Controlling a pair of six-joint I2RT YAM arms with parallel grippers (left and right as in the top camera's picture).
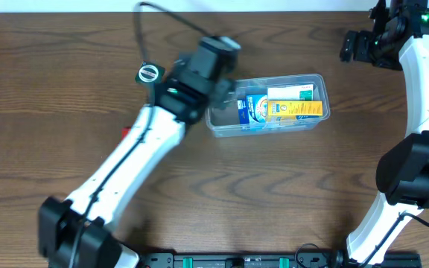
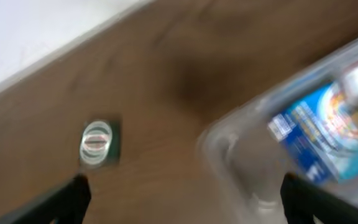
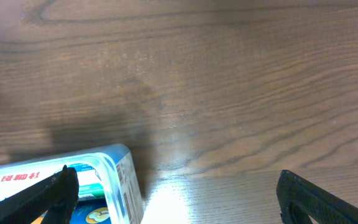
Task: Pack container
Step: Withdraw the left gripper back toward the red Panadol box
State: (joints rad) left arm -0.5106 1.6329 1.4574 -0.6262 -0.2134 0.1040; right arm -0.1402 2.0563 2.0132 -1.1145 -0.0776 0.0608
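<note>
The clear plastic container [image 1: 315,78] lies right of the table's middle. It holds a blue box [image 1: 253,110], a yellow box [image 1: 295,109] and a white and green box [image 1: 290,92]. My left gripper [image 1: 226,94] hangs over the container's left end, open and empty. In the blurred left wrist view its fingers [image 2: 185,205] straddle the container's corner [image 2: 241,162], with the blue box [image 2: 316,140] inside. My right gripper [image 1: 353,46] is open and empty at the far right, apart from the container. The right wrist view shows its fingers [image 3: 179,202] and the container's corner [image 3: 122,180].
A small dark green box with a round white emblem sits on the wooden table left of the container; it also shows in the left wrist view [image 2: 97,143]. A bit of something red [image 1: 125,132] peeks out from under the left arm.
</note>
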